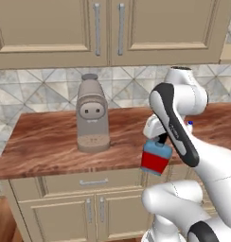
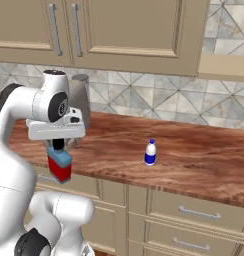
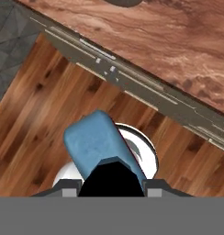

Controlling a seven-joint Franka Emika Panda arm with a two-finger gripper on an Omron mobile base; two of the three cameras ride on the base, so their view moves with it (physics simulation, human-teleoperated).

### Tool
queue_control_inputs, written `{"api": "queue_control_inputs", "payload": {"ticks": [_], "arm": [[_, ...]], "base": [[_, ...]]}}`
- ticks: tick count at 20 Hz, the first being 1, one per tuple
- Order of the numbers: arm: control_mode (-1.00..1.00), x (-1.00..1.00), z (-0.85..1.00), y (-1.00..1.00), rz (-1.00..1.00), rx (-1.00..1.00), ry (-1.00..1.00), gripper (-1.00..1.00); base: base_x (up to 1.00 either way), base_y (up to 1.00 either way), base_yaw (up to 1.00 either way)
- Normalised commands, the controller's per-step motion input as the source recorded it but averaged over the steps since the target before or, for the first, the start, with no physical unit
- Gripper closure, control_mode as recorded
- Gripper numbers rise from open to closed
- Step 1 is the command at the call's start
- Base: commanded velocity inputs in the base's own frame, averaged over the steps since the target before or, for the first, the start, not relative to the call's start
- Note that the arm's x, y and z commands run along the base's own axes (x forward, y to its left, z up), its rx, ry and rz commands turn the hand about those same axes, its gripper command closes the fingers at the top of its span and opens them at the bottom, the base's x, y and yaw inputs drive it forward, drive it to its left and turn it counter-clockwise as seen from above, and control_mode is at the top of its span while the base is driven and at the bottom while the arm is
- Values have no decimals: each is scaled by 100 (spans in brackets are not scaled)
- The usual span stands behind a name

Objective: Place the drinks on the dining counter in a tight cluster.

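- The gripper (image 1: 159,140) is seen closed on the black cap of the blue flask (image 1: 156,158), which hangs straight below it, clear of any surface.
- In the right base view the gripper (image 2: 58,145) and the flask (image 2: 59,164) are held out in front of the counter edge, over the cabinet fronts rather than over the wood-grain counter top (image 2: 204,160).
- In the hand view the flask's blue shoulder (image 3: 98,144) is seen just beyond the fingertips, with wooden floor (image 3: 45,110) far beneath it and the counter edge further out.
- A tiny white bottle (image 2: 150,152) with blue cap and blue label stands upright on the counter top, well apart from the gripper, off to its right side in the right base view; in the left base view only its cap (image 1: 190,124) and white upper part are seen, the rest being hidden behind the arm.
- A beige coffee machine (image 1: 92,116) stands on the counter top (image 1: 46,142), beyond the gripper and to its left in the left base view; in the right base view it (image 2: 80,100) is largely hidden behind the hand.
- A red label is wrapped round the flask's lower body; no writing can be read on it, nor on the small bottle's label.
- The flask's cap is mostly covered by the fingers, so the exact contact cannot be made out.
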Motion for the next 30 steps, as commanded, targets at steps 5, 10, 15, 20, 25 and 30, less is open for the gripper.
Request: {"api": "queue_control_inputs", "payload": {"ticks": [5,10,15,20,25,30], "arm": [[100,0,0,0,0,0,0,100],[100,0,0,0,0,0,0,100],[100,0,0,0,0,0,0,100],[100,0,0,0,0,0,0,100],[100,0,0,0,0,0,0,100],[100,0,0,0,0,0,0,100]], "base": [[-27,52,28],[0,55,91],[-5,34,94],[-23,1,89],[-28,0,85],[-9,0,86]]}}
